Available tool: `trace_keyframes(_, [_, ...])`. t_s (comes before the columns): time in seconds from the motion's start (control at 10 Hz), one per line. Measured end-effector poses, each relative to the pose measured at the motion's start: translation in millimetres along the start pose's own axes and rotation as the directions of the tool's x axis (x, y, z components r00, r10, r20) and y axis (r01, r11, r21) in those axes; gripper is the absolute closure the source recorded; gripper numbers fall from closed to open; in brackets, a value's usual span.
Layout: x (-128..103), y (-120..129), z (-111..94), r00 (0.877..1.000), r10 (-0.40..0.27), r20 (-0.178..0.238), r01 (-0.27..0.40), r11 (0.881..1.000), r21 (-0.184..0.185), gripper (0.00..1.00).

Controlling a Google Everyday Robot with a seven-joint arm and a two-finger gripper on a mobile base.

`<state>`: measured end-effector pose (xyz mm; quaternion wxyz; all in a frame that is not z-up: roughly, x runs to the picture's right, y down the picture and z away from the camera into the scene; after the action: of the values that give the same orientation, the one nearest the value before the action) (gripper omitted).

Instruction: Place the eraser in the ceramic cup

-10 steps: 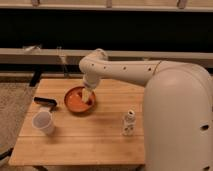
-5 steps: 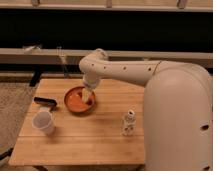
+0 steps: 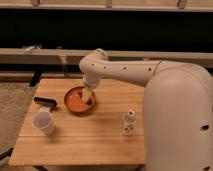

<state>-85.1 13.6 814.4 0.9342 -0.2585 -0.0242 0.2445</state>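
Observation:
The eraser (image 3: 45, 102), a small flat black bar, lies on the wooden table (image 3: 85, 137) near its left edge. The white ceramic cup (image 3: 43, 122) stands just in front of it, upright. My gripper (image 3: 88, 96) hangs from the white arm above the orange bowl (image 3: 79, 101), to the right of the eraser and the cup. It is not touching either of them.
A small white bottle (image 3: 128, 123) stands on the right part of the table, close to my body. A low ledge (image 3: 45, 55) and a dark wall run behind the table. Carpet shows left of the table.

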Motion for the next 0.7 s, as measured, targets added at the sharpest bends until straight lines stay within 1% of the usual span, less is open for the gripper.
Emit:
trace_keyframes(0.6, [-0.7,-0.1,0.1,1.000,0.000,0.000,0.000,1.000,0.000,0.20])
trace_keyframes(0.7, [-0.9,-0.9,1.1,1.000,-0.009,-0.007,0.009,1.000,0.004,0.20])
